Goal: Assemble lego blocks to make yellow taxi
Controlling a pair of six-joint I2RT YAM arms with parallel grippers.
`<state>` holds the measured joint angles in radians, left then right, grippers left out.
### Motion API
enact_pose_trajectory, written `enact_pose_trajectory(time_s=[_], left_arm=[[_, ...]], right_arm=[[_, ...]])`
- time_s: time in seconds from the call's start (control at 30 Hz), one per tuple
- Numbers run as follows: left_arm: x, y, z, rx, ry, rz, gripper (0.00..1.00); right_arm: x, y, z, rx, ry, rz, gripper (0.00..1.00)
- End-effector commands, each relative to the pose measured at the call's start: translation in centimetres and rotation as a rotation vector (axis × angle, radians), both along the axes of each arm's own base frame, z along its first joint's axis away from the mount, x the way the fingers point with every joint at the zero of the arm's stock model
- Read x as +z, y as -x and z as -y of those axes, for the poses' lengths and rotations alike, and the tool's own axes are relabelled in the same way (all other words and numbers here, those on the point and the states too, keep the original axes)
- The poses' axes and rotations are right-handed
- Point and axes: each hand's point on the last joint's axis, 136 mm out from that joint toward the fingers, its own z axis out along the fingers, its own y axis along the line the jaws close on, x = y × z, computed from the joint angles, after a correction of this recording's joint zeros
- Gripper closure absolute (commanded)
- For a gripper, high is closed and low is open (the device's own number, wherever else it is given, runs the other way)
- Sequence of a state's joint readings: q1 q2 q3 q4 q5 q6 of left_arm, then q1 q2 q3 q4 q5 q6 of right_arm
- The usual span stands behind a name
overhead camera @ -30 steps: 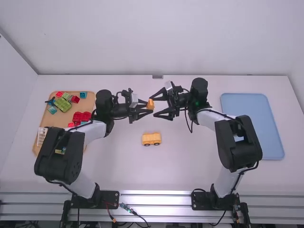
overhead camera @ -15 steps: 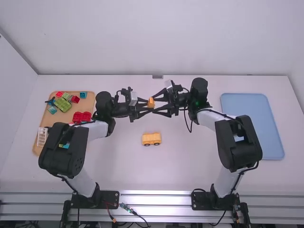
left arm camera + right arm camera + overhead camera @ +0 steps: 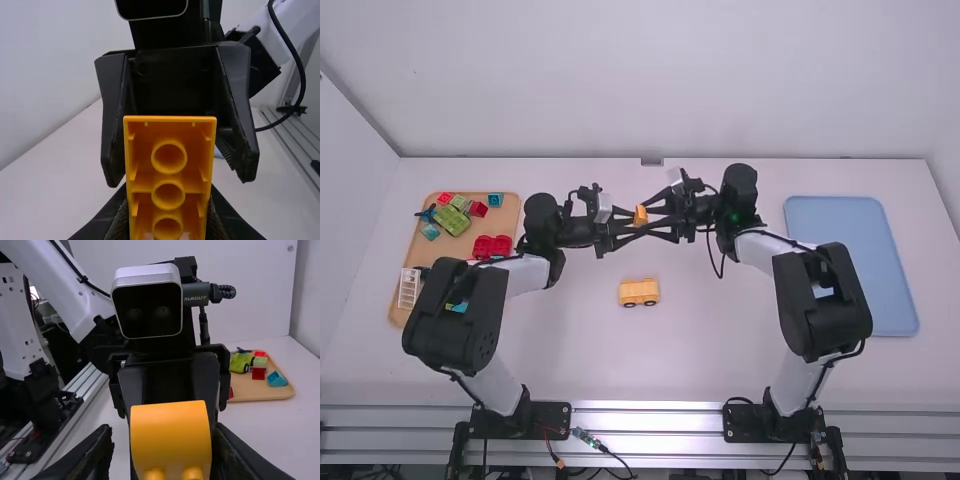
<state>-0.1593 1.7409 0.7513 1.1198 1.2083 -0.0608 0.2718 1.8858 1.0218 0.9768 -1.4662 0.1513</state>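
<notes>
So the yellow-orange block [image 3: 641, 215] is up in the air between the two grippers, and the left gripper [image 3: 633, 225] has it pinched, one finger on each side. The right gripper [image 3: 644, 220] comes at it from the opposite side with its fingers spread, so the block sits in the gap between them. In the right wrist view there's a bit of space between the block and one of those fingers; can't tell if the other one touches. The hollow underside with its three round tubes faces the left wrist camera, and the smooth rounded side faces the right one, two studs poking out at the bottom.

The wheeled taxi base [image 3: 640, 292] is on the white table [image 3: 720, 350], nearer the arm bases than the grippers and well apart from both.

Stuff that's hard to see: both wrist views cut the block off at the bottom edge, and it covers part of the left gripper's fingers. From the high view the black fingers overlap, so good luck sorting out whose tip is whose. The left arm covers part of the wooden tray [image 3: 505, 212] of colored blocks, and the right arm hides a bit of the blue tray [image 3: 850, 240].
</notes>
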Motion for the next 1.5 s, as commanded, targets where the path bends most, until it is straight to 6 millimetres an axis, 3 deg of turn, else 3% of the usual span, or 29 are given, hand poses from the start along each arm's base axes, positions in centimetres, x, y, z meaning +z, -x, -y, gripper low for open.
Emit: enact_pose_trajectory(time_s=[0.0, 0.47, 0.73, 0.83, 0.87, 0.9, 0.93, 0.97, 1.17, 1.27, 1.47], left_arm=[[-0.4, 0.2, 0.2, -0.011, 0.000, -0.014, 0.98], [-0.4, 0.2, 0.2, -0.008, 0.000, -0.015, 0.98], [-0.2, 0.2, 0.2, -0.008, 0.002, 0.000, 0.98], [-0.2, 0.2, 0.2, -0.011, 0.002, -0.001, 0.61], [-0.2, 0.2, 0.2, -0.010, 0.002, 0.000, 0.41], [-0.2, 0.2, 0.2, -0.009, 0.002, -0.001, 0.28], [-0.3, 0.2, 0.2, -0.007, 0.002, -0.004, 0.04], [-0.3, 0.2, 0.2, -0.007, 0.002, -0.003, 0.00], [-1.4, -0.5, -1.1, 0.017, -0.017, -0.055, 0.01], [-3.2, -1.5, -2.7, 0.063, -0.064, -0.106, 0.01], [-6.3, -4.0, -6.2, 0.197, -0.185, -0.224, 0.01]], right_arm=[[0.5, -0.5, -0.1, -0.003, -0.006, 0.022, 0.48], [0.5, -0.5, -0.1, -0.003, -0.006, 0.022, 0.68], [0.2, -0.5, -0.1, -0.002, -0.006, 0.036, 0.74], [0.1, -0.5, -0.1, -0.003, -0.002, 0.024, 0.77], [0.1, -0.5, -0.1, -0.003, -0.003, 0.026, 0.78], [0.1, -0.5, -0.1, -0.002, -0.003, 0.029, 0.78], [0.1, -0.5, -0.1, -0.003, -0.004, 0.032, 0.78], [0.1, -0.5, -0.1, -0.003, -0.004, 0.032, 0.78], [0.2, -1.1, 0.0, -0.037, -0.004, 0.037, 0.82], [0.0, -2.9, 0.2, -0.136, 0.004, 0.014, 0.83], [-0.1, -4.0, 1.0, -0.172, 0.018, -0.019, 0.88]])
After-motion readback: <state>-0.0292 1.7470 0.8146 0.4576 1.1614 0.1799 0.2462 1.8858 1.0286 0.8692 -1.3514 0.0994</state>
